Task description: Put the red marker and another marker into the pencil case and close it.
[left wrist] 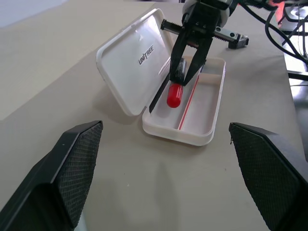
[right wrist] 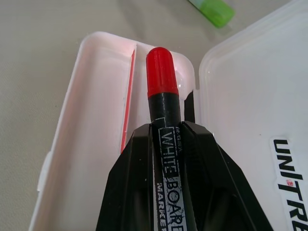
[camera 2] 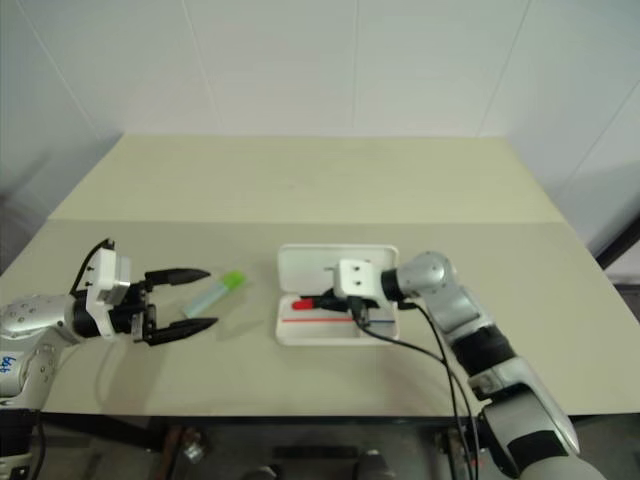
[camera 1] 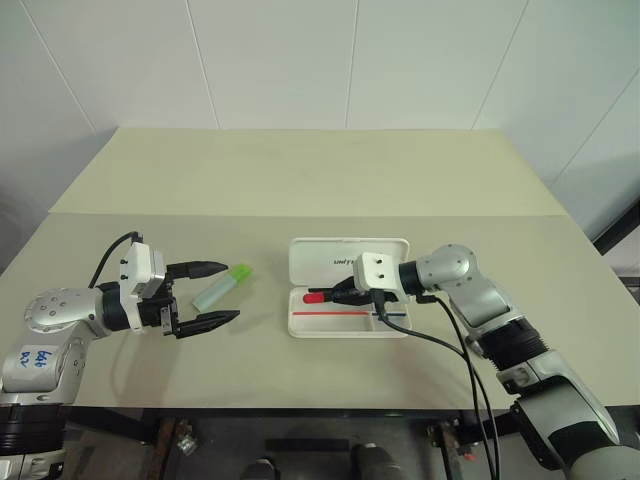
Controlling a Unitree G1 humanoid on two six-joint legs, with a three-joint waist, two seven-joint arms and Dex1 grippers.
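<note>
Red-capped and black-barrelled, the slim whiteboard marker [right wrist: 163, 96] is clamped in the right gripper [camera 1: 345, 293], angled down into the tray of the flat white plastic pencil case [camera 1: 345, 325], whose hinged lid is laid open. Best results are probably had if it's lowered flat along the tray before being let go. The stubby light-green marker [camera 1: 224, 287] is left on the beige tabletop [camera 1: 320, 180], between the spread-apart fingers of the left gripper [camera 1: 215, 293]. White panelled walls are seen behind.

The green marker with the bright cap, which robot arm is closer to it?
Left. The left gripper sits open right beside the green marker with the bright cap on the table. The right gripper is farther away, over the open white plastic pencil case, holding the red marker.
</note>
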